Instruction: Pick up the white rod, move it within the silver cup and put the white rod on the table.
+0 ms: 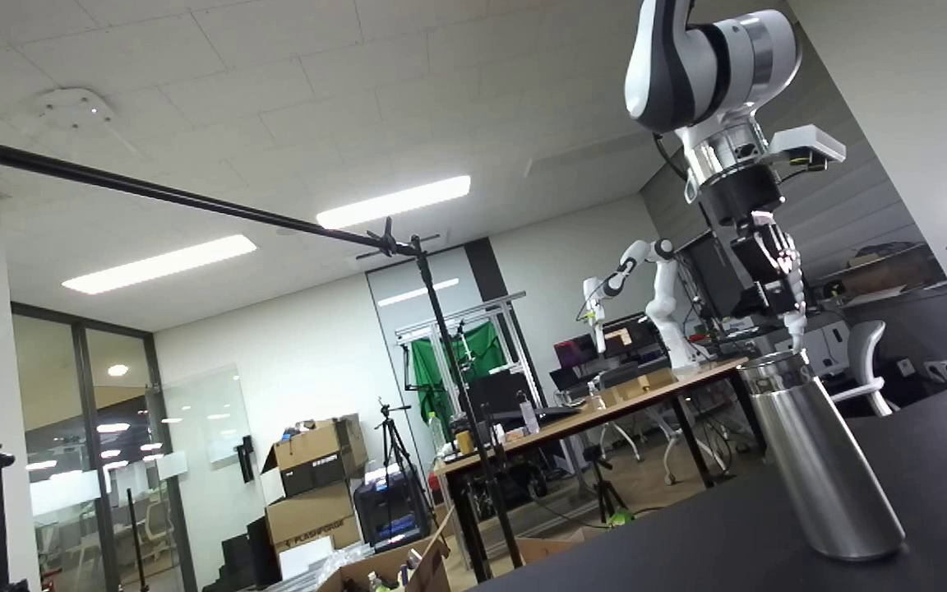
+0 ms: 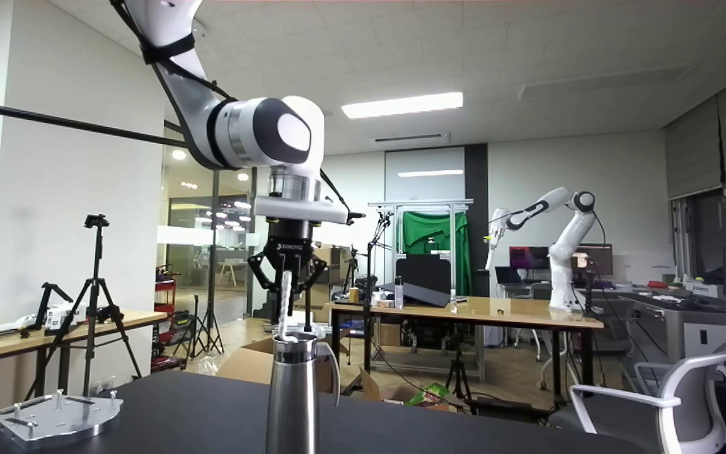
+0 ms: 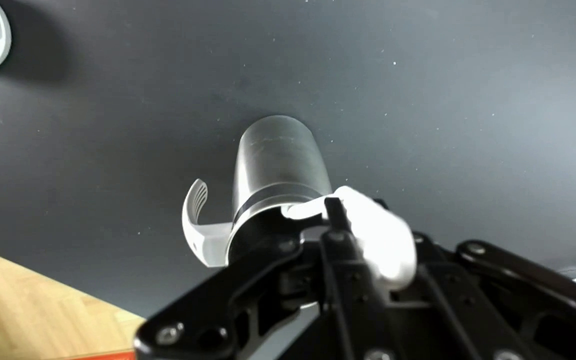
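Claw (image 3: 358,209) grips white rod (image 2: 284,306), tip at left rim of silver cup (image 2: 292,400) in an exterior view; likely to stir.

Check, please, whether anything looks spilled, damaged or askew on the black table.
No spill or damage shows. The silver cup looks tilted in an exterior view, but the background table's legs lean likewise, so probably the view is slanted.
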`<action>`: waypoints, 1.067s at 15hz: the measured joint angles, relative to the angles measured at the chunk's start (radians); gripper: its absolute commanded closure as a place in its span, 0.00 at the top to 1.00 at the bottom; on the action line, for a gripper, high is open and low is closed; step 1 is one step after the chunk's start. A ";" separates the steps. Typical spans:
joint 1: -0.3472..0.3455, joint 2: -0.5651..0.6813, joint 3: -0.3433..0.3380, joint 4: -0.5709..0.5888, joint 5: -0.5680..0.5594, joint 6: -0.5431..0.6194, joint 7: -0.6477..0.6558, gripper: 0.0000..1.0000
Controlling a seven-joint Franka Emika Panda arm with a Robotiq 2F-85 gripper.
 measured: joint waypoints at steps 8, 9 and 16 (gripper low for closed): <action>0.005 -0.131 -0.005 0.073 0.007 -0.023 -0.004 0.04; 0.005 -0.130 -0.007 0.080 0.008 -0.026 -0.006 0.04; 0.023 0.014 0.001 0.054 0.012 -0.016 -0.035 0.04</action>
